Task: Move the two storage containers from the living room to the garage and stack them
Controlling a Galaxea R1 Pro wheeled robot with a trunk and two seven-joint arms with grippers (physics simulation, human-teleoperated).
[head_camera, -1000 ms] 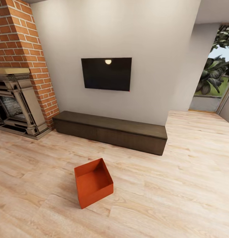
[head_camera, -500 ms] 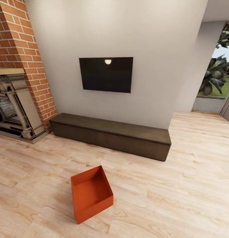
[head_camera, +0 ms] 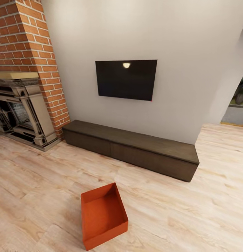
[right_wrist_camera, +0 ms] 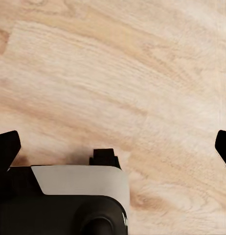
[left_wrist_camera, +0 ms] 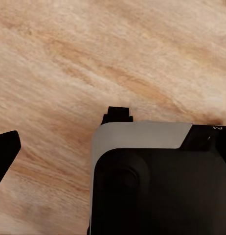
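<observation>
One storage container (head_camera: 103, 215), a deep red-orange lidless box, sits empty on the light wood-plank floor (head_camera: 191, 217) of the living room, low in the head view and just left of centre. In the right wrist view my right gripper (right_wrist_camera: 114, 147) is open, with its two dark fingertips (right_wrist_camera: 6, 149) far apart over bare planks. In the left wrist view my left gripper (left_wrist_camera: 113, 147) shows one dark fingertip (left_wrist_camera: 5, 152) far out to the side, over bare planks. A white and black part of the robot (left_wrist_camera: 157, 181) hides the other one. Nothing is held.
A long dark low cabinet (head_camera: 132, 148) runs along the white wall under a wall TV (head_camera: 126, 79). A red-brick fireplace (head_camera: 19, 112) stands at the left. At the far right edge is an opening to the outdoors (head_camera: 238, 101). Open plank floor surrounds the box.
The head camera has moved closer and swung, so the whole room has shifted right and the box sits lower and larger. The box itself has not moved.
</observation>
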